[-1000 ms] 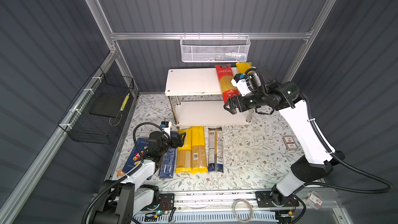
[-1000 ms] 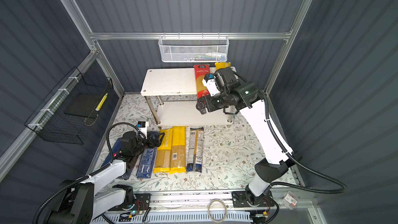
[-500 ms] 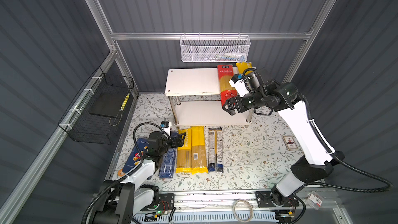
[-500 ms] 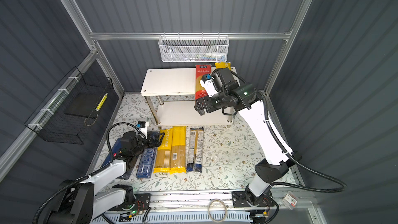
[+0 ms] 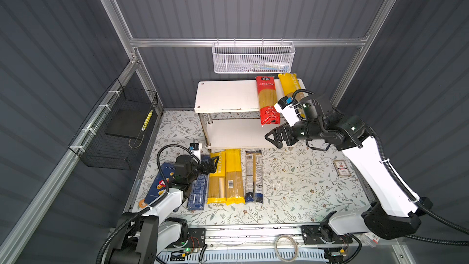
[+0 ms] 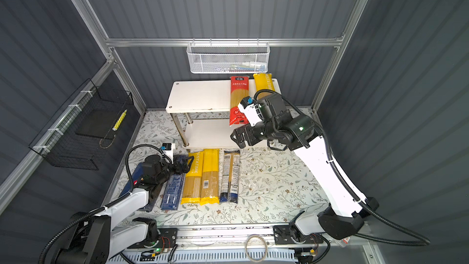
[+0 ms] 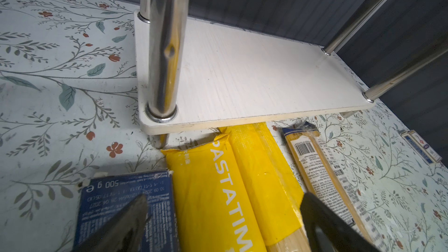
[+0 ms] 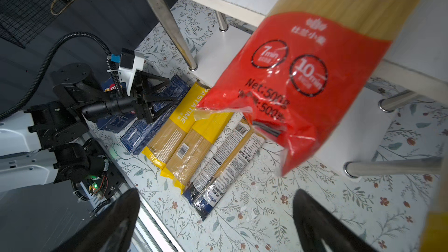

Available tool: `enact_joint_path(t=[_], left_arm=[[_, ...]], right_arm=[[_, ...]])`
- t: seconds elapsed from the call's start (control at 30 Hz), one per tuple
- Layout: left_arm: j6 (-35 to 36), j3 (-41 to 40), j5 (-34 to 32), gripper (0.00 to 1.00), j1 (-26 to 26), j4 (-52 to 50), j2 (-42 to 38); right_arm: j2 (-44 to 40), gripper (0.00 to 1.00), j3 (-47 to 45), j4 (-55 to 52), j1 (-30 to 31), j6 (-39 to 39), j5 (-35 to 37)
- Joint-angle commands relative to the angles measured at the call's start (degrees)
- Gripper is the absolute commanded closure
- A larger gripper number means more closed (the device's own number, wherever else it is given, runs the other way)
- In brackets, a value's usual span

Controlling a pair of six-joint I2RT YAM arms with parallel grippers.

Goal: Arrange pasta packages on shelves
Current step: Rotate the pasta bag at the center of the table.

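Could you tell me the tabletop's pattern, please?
Tabletop: pale leafy floral print, clearest in the left wrist view.

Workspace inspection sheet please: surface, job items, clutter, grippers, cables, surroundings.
Surface: floral table cover, flat.
Job's things: red bag and shelf yellow bag on top board, red bag overhanging the front edge; lower board: nothing seen; rowed on the table cover: wide blue box, narrow blue box, PASTATIME yellow bag, barcode yellow bag, grey-and-blue bag.
Clutter: red-and-white card on the table cover.
Grippers: left gripper open over narrow blue box and PASTATIME yellow bag; right gripper open, empty.
Cables: black conduits on left arm and right arm; cable coil at front rail.
Surroundings: white mesh basket, back wall; black wire basket, side wall.
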Motion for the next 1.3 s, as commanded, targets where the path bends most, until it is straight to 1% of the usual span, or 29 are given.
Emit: enact_joint_path(t=[0.0,0.2,0.3,0.33,0.37,0.43,0.67,0.73,0.77,0.87,1.07,1.27], left_arm=[[-0.7,0.3,-0.6,0.00,-0.2,-0.8,0.1],[-0.6,0.6,-0.4,0.00,-0.2,-0.8,0.5],[-0.5,0.6,-0.4,0.01,-0.2,-0.6,0.5],[-0.5,0.6,-0.3,0.00,-0.2,-0.5,0.6],[-0.5,0.6,-0.2,0.00,-0.3,-0.4,0.7],[-0.5,0.6,-0.1,0.00,-0.2,-0.5,0.9],[-0.4,0.6,0.0,0.00,-0.2,-0.5,0.6],[-0.4,0.7,0.0,0.00,-0.2,-0.5,0.8],[-0.4,0.8,0.1,0.00,-0.3,-0.4,0.9],[-0.3,0.8,0.3,0.00,-0.2,-1.0,0.5],[-0.7,0.2,0.0,0.00,-0.2,-1.5,-0.7],[-0.5,0.2,0.2,0.00,-0.2,-0.9,-0.3]], right_arm=[[-4.5,0.01,-5.7,4.0,0.2,-0.6,-3.8],[-13.9,0.01,-18.9,7.7,0.1,-0.4,-6.1],[-18.5,0.01,-28.6,12.7,0.1,0.3,-6.7],[-19.6,0.01,-32.0,15.2,0.1,1.3,-6.7],[-20.3,0.01,-35.0,17.3,0.1,2.3,-9.0],[-21.3,0.01,-39.5,20.5,0.1,4.9,-9.7],[-23.6,0.01,-53.0,30.0,0.2,13.4,-8.7],[-23.5,0.01,-55.6,32.1,0.2,15.0,-7.9],[-23.2,0.01,-56.5,32.8,0.2,15.6,-5.4],[-21.5,0.01,-57.7,33.0,0.1,16.7,-4.0],[-18.0,0.01,-58.9,34.4,0.2,19.9,-3.8],[-15.5,0.01,-59.6,31.7,0.2,23.0,1.3]])
